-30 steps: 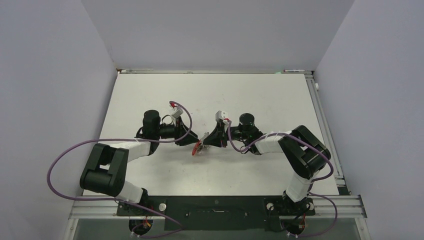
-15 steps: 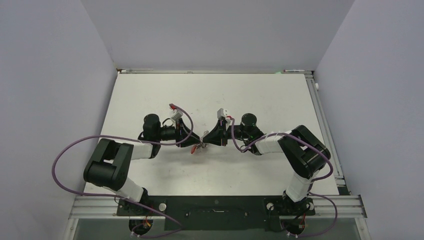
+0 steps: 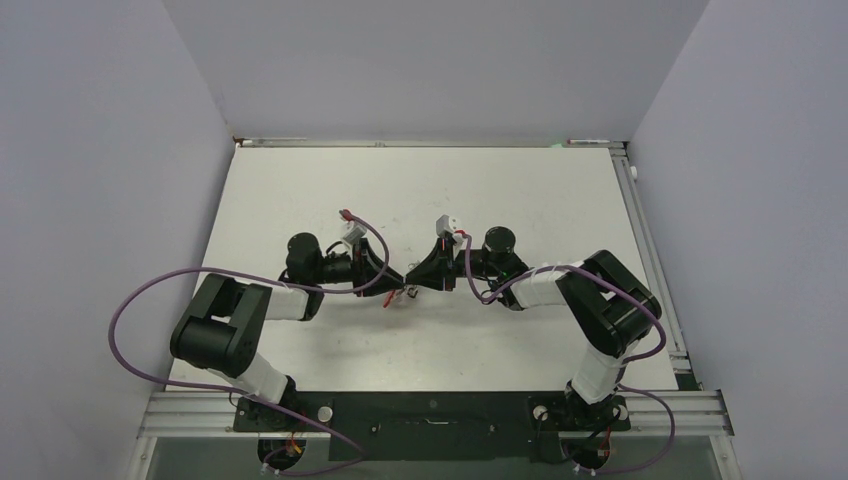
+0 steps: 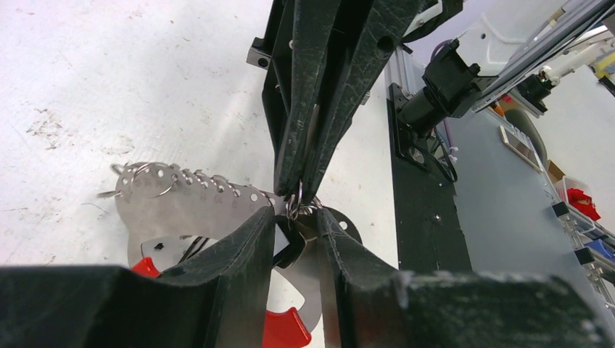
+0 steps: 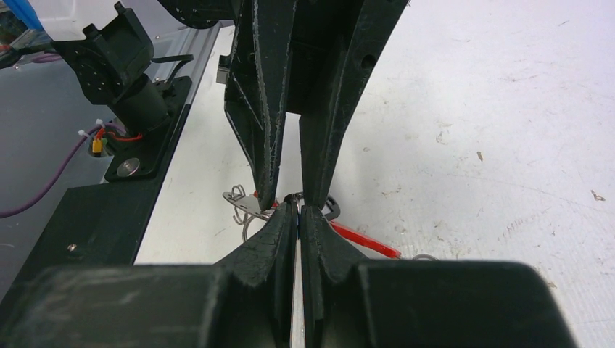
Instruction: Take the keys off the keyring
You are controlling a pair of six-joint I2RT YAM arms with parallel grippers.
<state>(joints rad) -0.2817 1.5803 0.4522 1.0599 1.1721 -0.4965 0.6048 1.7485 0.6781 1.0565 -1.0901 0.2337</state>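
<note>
Keyring (image 4: 190,206) sits between the two arms' tips, its thin wire loop (image 4: 294,206) pinched in the closed right gripper (image 5: 299,212); light, springy and probably slippery, it suits the narrowly parted left gripper (image 4: 295,217) taking the flat dark key head (image 4: 289,250).

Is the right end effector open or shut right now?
Shut. Right wrist view: the right end effector has its tips pressed together; left wrist view shows them pinching the keyring.

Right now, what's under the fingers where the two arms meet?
The keyring: a holed silvery band with red parts and thin wire rings, above the white table. The left fingers cover its middle, so the keys cannot be made out.
</note>
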